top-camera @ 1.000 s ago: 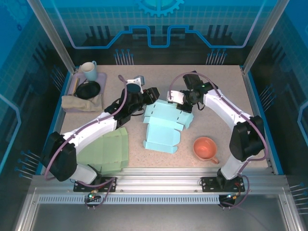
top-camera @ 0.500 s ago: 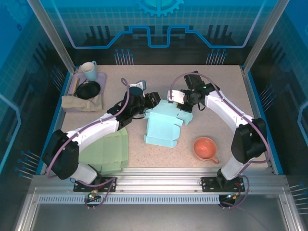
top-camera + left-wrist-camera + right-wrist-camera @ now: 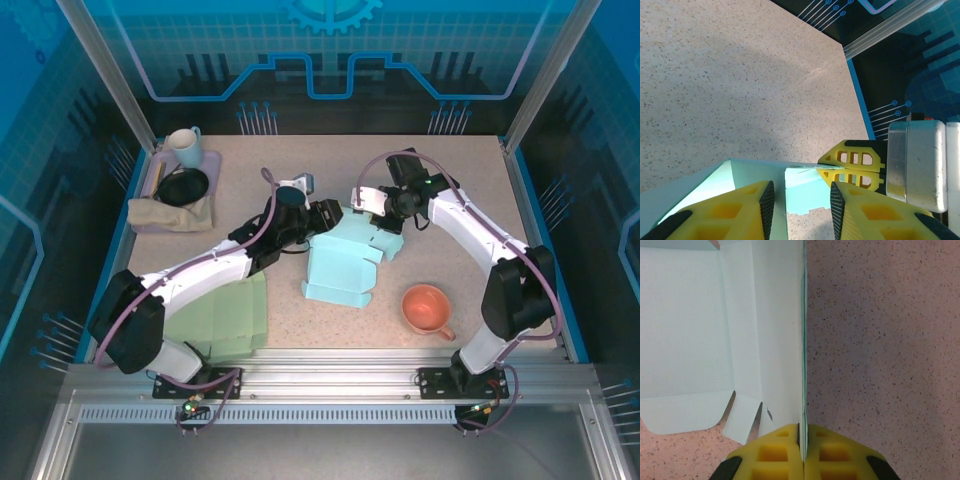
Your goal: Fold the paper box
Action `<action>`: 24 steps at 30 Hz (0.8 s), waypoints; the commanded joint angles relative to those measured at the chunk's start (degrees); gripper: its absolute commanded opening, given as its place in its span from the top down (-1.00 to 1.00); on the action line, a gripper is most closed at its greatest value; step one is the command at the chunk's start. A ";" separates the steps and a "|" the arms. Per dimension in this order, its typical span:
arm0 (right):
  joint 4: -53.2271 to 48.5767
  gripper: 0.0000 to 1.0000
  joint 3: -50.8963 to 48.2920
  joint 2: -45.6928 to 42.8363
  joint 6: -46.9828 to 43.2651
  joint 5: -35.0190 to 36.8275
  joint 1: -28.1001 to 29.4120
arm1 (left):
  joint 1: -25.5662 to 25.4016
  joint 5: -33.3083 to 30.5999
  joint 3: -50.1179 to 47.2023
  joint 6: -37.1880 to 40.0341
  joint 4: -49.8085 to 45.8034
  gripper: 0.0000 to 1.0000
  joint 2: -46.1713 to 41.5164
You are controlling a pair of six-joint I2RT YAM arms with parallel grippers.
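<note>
The light blue paper box (image 3: 338, 265) lies partly folded mid-table, one panel raised at its far end. My right gripper (image 3: 366, 208) is shut on the thin upright edge of that panel (image 3: 803, 340), and the fingertips (image 3: 802, 432) pinch it with the open flaps (image 3: 690, 330) spread to the left. My left gripper (image 3: 322, 216) is at the box's far left corner. Its jaws (image 3: 801, 200) stand apart, astride a standing paper wall (image 3: 705, 185) that sits close to the left finger (image 3: 747, 200). The right gripper's yellow fingers (image 3: 855, 167) show just beyond, clamped on the same edge.
An orange cup (image 3: 426, 306) stands near right of the box. A green sheet (image 3: 225, 312) lies at the near left under my left arm. At the far left a purple tray (image 3: 205, 165) carries a mug (image 3: 185, 146), a black bowl (image 3: 183, 186) and a tan cloth (image 3: 168, 213).
My left gripper has slid right toward the box's far corner and its jaws have narrowed slightly. The box's left panel has swung up, so the box looks narrower. The right gripper kept its grip.
</note>
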 commanded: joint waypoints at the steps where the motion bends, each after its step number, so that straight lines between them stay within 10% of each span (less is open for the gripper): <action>1: 1.55 1.00 -0.32 -1.81 0.30 -2.40 -0.42 | -0.73 2.58 -0.80 -1.67 1.52 0.25 -0.03; 11: 3.13 1.00 -0.53 -2.01 1.95 -0.47 -1.04 | 1.81 -8.47 -2.44 6.28 -6.50 0.22 -7.80; 24: 1.96 1.00 1.23 0.34 4.06 -0.06 -1.75 | -7.33 -0.77 -12.25 24.53 11.26 0.06 -4.47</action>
